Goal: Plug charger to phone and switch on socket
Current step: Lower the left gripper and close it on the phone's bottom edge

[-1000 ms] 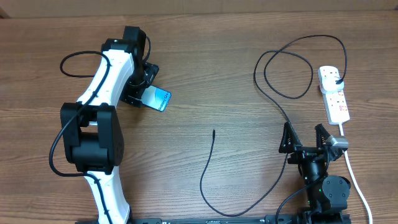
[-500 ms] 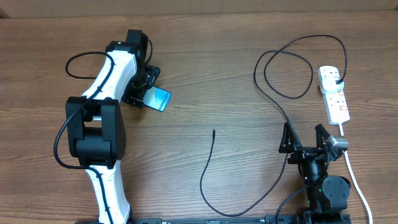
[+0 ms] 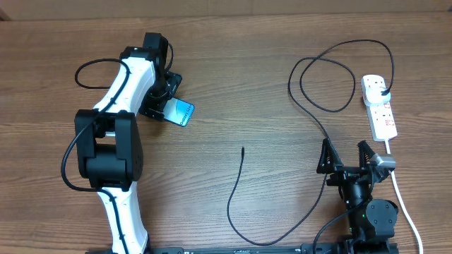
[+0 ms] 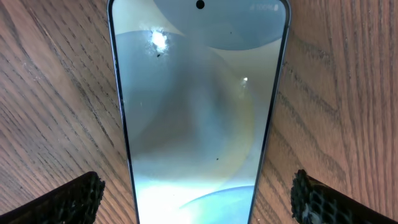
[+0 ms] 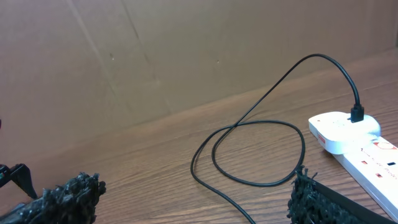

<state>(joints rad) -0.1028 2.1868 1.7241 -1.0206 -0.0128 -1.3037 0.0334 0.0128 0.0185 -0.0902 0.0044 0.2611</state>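
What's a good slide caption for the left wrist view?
Open left claw straddling the phone, which lies screen-up on the wooden table, fingertips clear of both edges.

Looks like a robotics lab bench, wood-grain table point(image 3: 233, 70) filling the frame, white-and-black robot arm point(image 3: 127, 85) at left, black arm point(image 3: 371, 212) lower right, brown cardboard wall point(image 5: 124, 56) across the upper frame.

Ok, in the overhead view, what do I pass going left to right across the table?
phone → charger tip → socket
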